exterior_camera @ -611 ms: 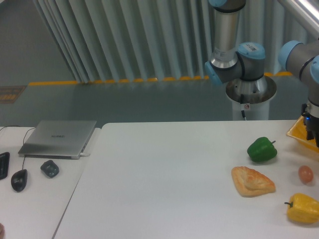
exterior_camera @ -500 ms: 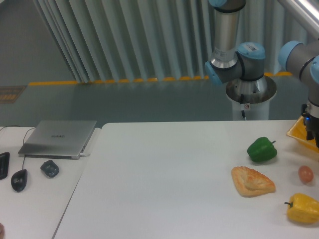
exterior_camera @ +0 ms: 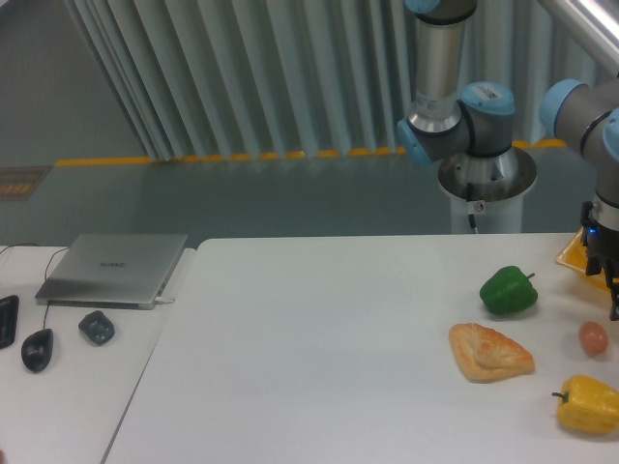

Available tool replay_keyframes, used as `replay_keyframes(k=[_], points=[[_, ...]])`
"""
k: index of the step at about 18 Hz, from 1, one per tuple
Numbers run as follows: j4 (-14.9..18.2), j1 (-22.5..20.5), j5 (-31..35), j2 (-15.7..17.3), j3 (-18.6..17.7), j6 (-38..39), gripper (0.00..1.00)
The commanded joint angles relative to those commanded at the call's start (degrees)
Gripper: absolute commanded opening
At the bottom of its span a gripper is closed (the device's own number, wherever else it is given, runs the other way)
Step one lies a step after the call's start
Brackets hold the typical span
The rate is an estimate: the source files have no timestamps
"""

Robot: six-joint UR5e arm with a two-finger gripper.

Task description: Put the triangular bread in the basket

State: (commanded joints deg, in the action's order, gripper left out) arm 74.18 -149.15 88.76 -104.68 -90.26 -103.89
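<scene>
The triangular bread (exterior_camera: 490, 352) lies flat on the white table (exterior_camera: 319, 348) at the right, golden-brown with a ridged top. Only a small yellow corner of the basket (exterior_camera: 572, 255) shows at the right edge, mostly hidden behind the arm. My gripper (exterior_camera: 609, 280) hangs at the far right edge, in front of the basket and up and to the right of the bread, well apart from it. It is cut off by the frame, so I cannot tell how its jaws stand. Nothing shows in it.
A green pepper (exterior_camera: 509, 291) sits just behind the bread. A small brownish egg (exterior_camera: 593, 338) and a yellow bell pepper (exterior_camera: 588, 404) lie to the bread's right. A laptop (exterior_camera: 114, 268), a mouse (exterior_camera: 38, 349) and a small dark object (exterior_camera: 97, 327) are on the left table.
My gripper has shifted a little at the right edge and now covers more of the basket. The bread and the other things have not moved.
</scene>
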Motion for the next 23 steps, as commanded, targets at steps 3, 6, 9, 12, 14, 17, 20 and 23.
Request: replay_keyframes(k=[3, 6, 9, 12, 14, 17, 20, 23], points=[[-0.2, 0.1, -0.3, 0.0, -0.1, 3.1, 1.00], [-0.2, 0.9, -0.5, 0.0, -0.2, 11.1, 1.00], [-0.4, 2.3, -1.1, 0.1, -0.1, 14.8, 1.00], [-0.4, 2.9, -6.5, -0.2, -0.3, 22.9, 1.00], [-0.4, 2.9, -10.3, -0.2, -0.3, 26.8, 1.00], [-0.4, 4.0, -10.5, -0.3, -0.3, 28.4, 1.00], [-0.4, 6.9, -10.8, -0.9, -0.3, 34.1, 1.00], [-1.0, 10.3, -10.4, -2.0, -0.2, 35.9, 1.00]])
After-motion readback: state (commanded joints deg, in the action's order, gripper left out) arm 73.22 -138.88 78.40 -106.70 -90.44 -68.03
